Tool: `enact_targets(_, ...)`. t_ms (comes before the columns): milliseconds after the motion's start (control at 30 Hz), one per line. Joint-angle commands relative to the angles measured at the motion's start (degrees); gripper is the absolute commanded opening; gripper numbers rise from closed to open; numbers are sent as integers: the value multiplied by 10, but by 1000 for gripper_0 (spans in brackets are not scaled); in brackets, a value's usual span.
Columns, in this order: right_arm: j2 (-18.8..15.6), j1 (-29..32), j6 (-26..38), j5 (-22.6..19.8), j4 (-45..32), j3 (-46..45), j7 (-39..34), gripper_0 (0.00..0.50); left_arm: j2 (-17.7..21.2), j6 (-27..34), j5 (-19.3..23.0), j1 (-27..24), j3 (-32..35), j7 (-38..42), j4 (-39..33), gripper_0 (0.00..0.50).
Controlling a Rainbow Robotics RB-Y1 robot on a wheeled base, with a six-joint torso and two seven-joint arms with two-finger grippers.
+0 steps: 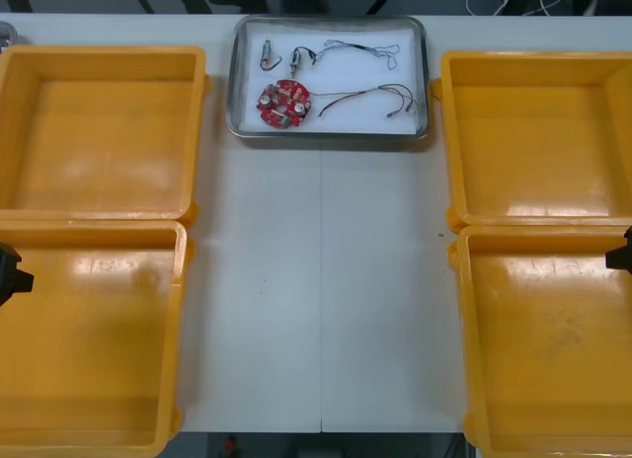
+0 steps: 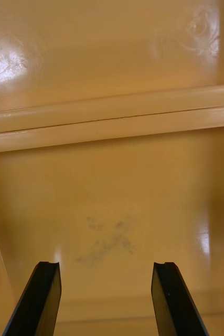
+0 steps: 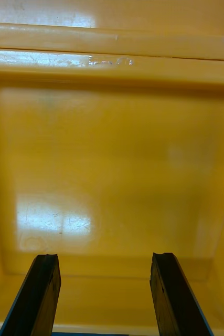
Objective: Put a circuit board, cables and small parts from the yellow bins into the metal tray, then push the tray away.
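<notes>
The metal tray [image 1: 330,130], white inside, sits at the table's far edge between the far bins. In it lie a round red circuit board [image 1: 283,103], a black cable [image 1: 357,51], a red and yellow cable [image 1: 367,98] and small metal parts [image 1: 267,52]. My left gripper [image 3: 104,294] hangs open over the bare floor of the near left yellow bin [image 3: 112,168], its black body showing at the front view's left edge [image 1: 10,270]. My right gripper [image 2: 107,299] is open over the near right yellow bin [image 2: 112,210], its body at the right edge [image 1: 622,253].
Two yellow bins stand at each side: far left [image 1: 99,132], near left [image 1: 89,340], far right [image 1: 538,137], near right [image 1: 548,349]. All look bare inside. A strip of light table [image 1: 321,280] runs between them up to the tray.
</notes>
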Motion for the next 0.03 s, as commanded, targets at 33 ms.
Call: enact_targets(33,-22,10,2,-4,-18,-8,-12,500,22,4,4,11,16,-46,-17,500)
